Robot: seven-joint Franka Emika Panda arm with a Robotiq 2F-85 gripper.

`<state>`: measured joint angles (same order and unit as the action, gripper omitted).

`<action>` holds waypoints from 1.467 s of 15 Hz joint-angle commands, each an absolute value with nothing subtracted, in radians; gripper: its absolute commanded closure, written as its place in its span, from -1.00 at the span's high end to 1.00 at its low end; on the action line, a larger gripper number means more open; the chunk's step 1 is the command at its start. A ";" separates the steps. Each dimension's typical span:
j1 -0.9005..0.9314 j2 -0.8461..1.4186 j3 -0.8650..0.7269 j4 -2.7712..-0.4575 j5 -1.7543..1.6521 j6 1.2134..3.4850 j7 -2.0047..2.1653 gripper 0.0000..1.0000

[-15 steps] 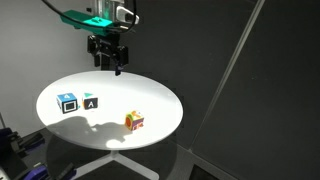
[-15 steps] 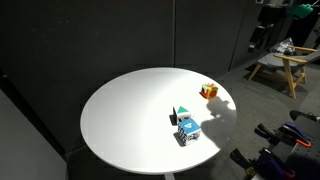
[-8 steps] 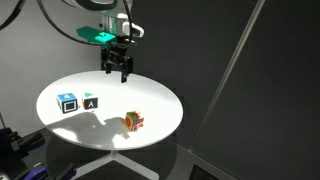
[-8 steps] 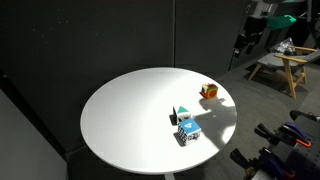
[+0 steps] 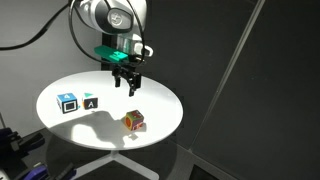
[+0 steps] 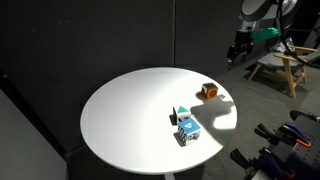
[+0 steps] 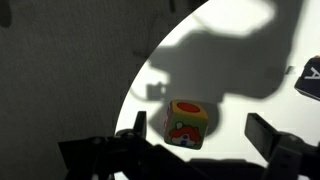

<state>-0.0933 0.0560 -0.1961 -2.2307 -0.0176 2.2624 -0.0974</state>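
My gripper hangs open above the round white table, a little behind a colourful toy cube. In the wrist view the cube shows a little house on top and a red dot on its side. It lies below my gripper, closer to the left finger than to the right finger. Nothing is between the fingers at their height. In an exterior view the gripper is seen beyond the table's far edge, past the orange-looking cube.
A blue cube and a dark cube marked with a letter sit side by side on the table; they show together in an exterior view. A wooden chair stands off the table.
The gripper has come down and travelled across the table toward the colourful cube. Its jaws stayed open. The cubes have not moved.
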 commanded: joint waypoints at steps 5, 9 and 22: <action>-0.138 0.236 -0.178 -2.095 -0.010 2.262 -0.087 1.00; -0.143 0.307 -0.169 -2.055 -0.008 2.287 -0.091 1.00; -0.111 0.435 -0.125 -1.956 -0.024 2.323 -0.018 1.00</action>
